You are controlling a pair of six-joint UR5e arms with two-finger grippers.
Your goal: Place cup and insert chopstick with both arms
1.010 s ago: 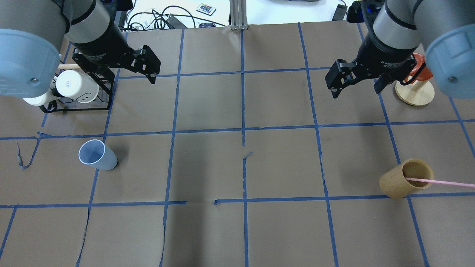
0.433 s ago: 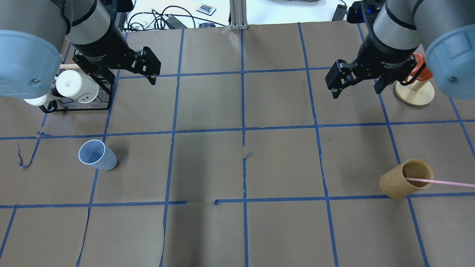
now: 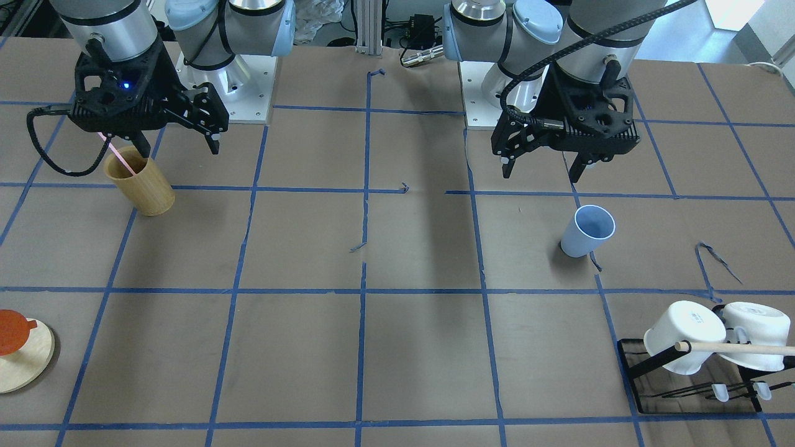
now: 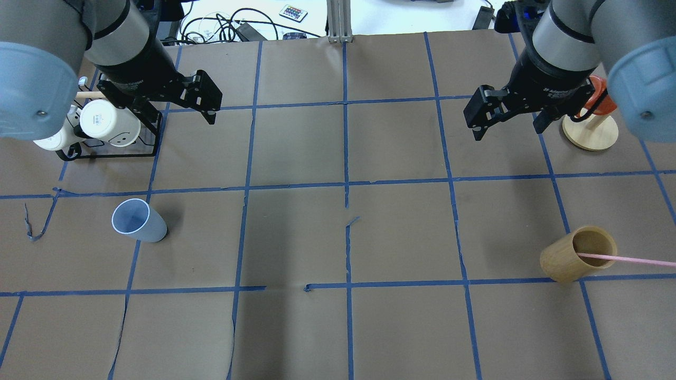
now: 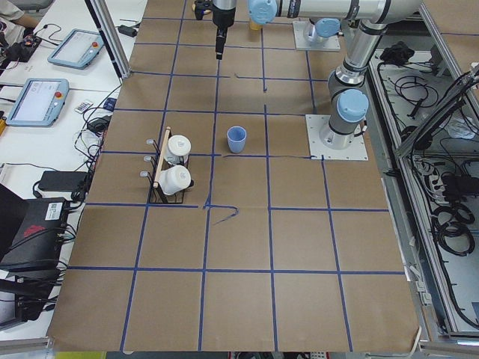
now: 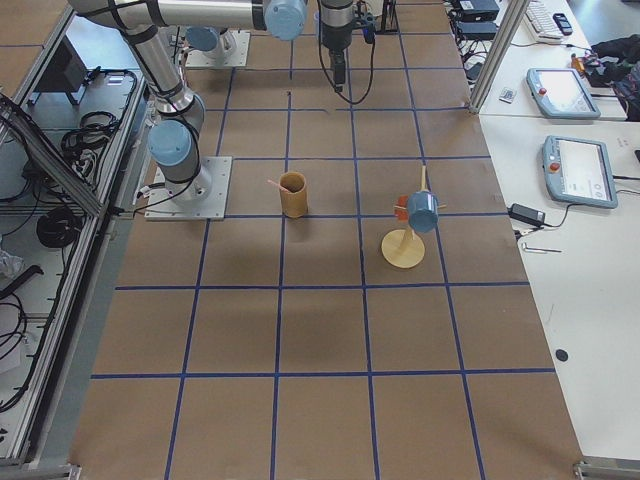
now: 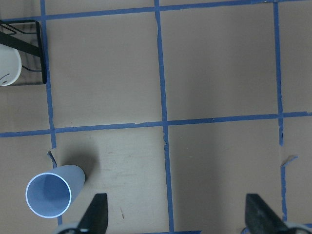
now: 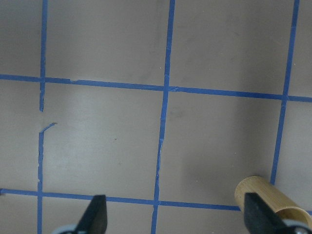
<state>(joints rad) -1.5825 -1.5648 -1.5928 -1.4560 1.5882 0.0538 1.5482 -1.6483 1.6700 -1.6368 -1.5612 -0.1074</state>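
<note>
The light-blue cup (image 4: 138,220) stands upright on the brown table at the left, and shows in the front view (image 3: 587,231) and the left wrist view (image 7: 50,194). My left gripper (image 3: 540,172) hangs open and empty above the table, farther out than the cup; its fingertips (image 7: 97,214) flank bare paper. The pale-pink chopstick (image 4: 628,259) leans in a tan wooden cup (image 4: 578,254) at the right. My right gripper (image 4: 508,132) is open and empty, high above the table beyond that wooden cup (image 8: 265,195).
A black rack (image 4: 150,134) with white mugs (image 4: 108,122) and a wooden dowel stands at the far left. A round wooden stand (image 4: 590,132) with an orange cup is at the far right. Blue tape lines grid the table.
My left gripper has shifted slightly to the left, toward the mug rack. The right gripper, the cup and the chopstick have not visibly moved.
</note>
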